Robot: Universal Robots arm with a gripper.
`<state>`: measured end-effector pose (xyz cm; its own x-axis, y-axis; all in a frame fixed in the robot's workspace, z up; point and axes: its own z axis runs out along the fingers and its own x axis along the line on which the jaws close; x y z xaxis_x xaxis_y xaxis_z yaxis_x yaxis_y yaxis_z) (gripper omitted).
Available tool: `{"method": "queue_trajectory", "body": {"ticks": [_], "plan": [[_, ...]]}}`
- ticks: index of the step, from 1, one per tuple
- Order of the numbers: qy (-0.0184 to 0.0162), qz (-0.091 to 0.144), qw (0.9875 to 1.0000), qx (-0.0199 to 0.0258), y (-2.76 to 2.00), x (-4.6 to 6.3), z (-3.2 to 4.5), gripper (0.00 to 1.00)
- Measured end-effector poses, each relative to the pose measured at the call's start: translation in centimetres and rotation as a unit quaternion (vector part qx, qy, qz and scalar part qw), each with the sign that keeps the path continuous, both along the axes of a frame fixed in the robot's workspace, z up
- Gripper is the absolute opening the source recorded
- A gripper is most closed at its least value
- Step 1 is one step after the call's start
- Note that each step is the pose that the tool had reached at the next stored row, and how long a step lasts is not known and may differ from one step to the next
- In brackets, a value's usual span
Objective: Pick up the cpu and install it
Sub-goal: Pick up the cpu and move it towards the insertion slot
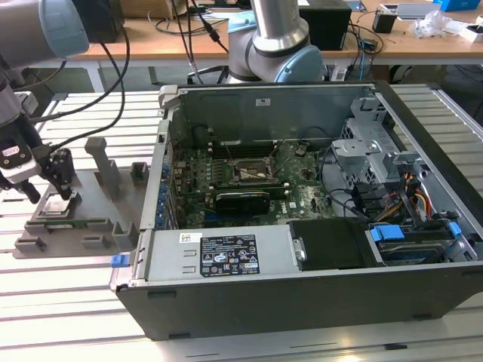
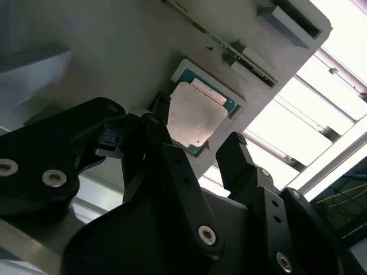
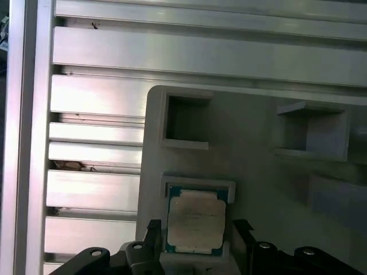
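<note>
The open computer case (image 1: 302,309) stands well apart from the gripper, toward the exterior view's right; the grey slotted holder block (image 1: 98,197) lies directly beneath the gripper (image 1: 50,192), on the slatted metal table (image 1: 68,302); the gripper is held low over the block with its fingers spread and nothing clamped between them; the dark framed socket (image 1: 253,172) on the board inside the case is far from the gripper; the cpu (image 3: 196,220) is seated flat in a shallow recess of the holder, between the two fingertips, with one finger (image 3: 150,232) just beside each of two opposite edges and no contact evident; the pick-up step is judged to be in hand, installation not yet begun; a square, centred closing on the chip's edges is judged to be called for, so that the chip is neither tilted nor pushed against the recess wall
</note>
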<state>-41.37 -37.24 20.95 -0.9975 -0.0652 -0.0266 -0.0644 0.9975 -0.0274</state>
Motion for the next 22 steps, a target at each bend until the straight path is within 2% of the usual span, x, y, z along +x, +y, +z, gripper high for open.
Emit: {"method": "queue_trajectory", "body": {"ticks": [4, 9, 22], "plan": [[0.0001, 0.0, 1.0, -0.0001, 0.1, 0.0, -0.95, 0.6], [0.0001, 0.0, 1.0, -0.0001, 0.1, 0.1, -1.48, 0.6], [0.0001, 0.0, 1.0, -0.0001, 0.1, 0.2, -2.01, 0.6]]}}
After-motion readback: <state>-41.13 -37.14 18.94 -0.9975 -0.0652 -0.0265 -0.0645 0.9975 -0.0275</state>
